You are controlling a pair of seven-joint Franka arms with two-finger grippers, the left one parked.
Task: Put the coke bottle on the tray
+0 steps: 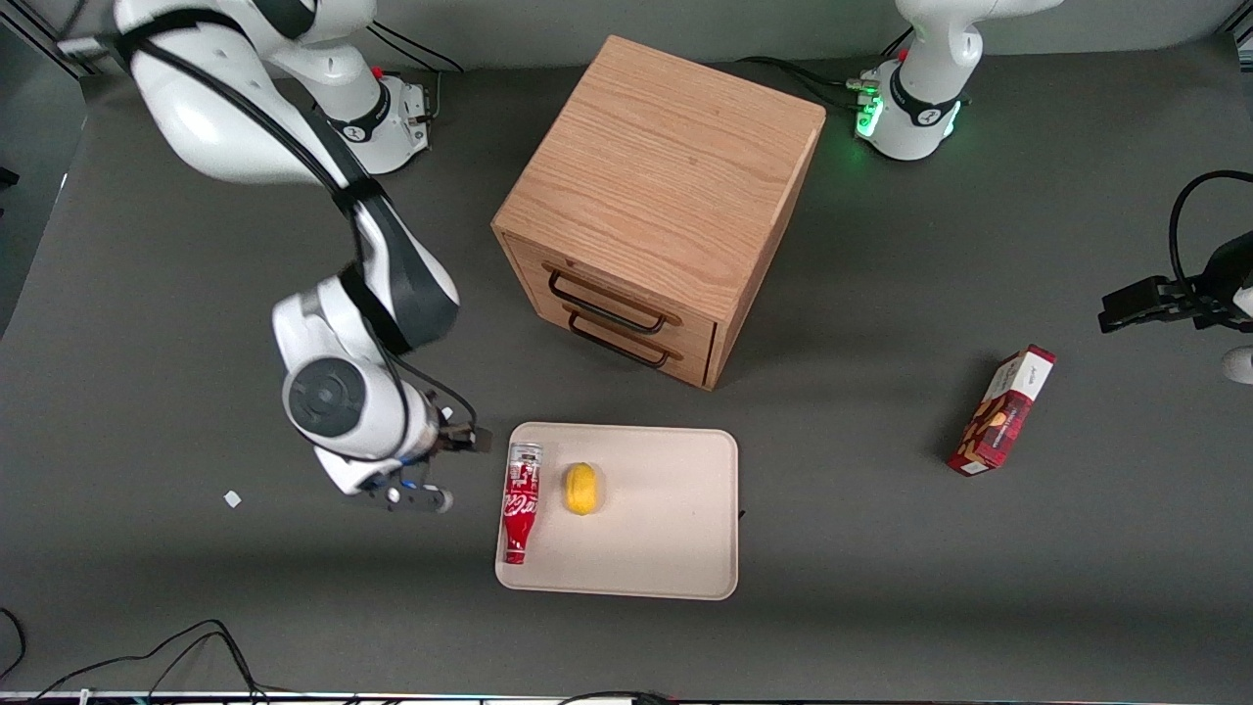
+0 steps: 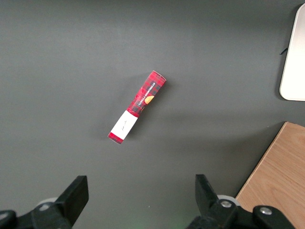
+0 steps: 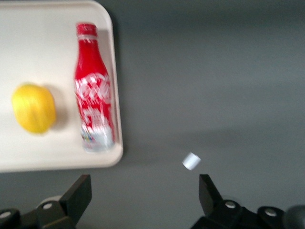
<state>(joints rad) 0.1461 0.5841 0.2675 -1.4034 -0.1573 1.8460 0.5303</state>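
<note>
The coke bottle (image 1: 520, 504) lies flat on the tray (image 1: 666, 548), along the tray's edge toward the working arm's end, with its cap pointing toward the front camera. It also shows in the right wrist view (image 3: 94, 107), inside the tray's rim (image 3: 43, 155). My gripper (image 1: 445, 470) is open and empty. It hangs over the bare table just off that tray edge, apart from the bottle. In the right wrist view the gripper (image 3: 145, 186) has only grey table between its fingers.
A yellow lemon (image 1: 580, 488) sits on the tray beside the bottle. A wooden drawer cabinet (image 1: 656, 206) stands farther from the front camera than the tray. A red snack box (image 1: 1001, 410) lies toward the parked arm's end. A small white scrap (image 1: 232, 498) lies near my gripper.
</note>
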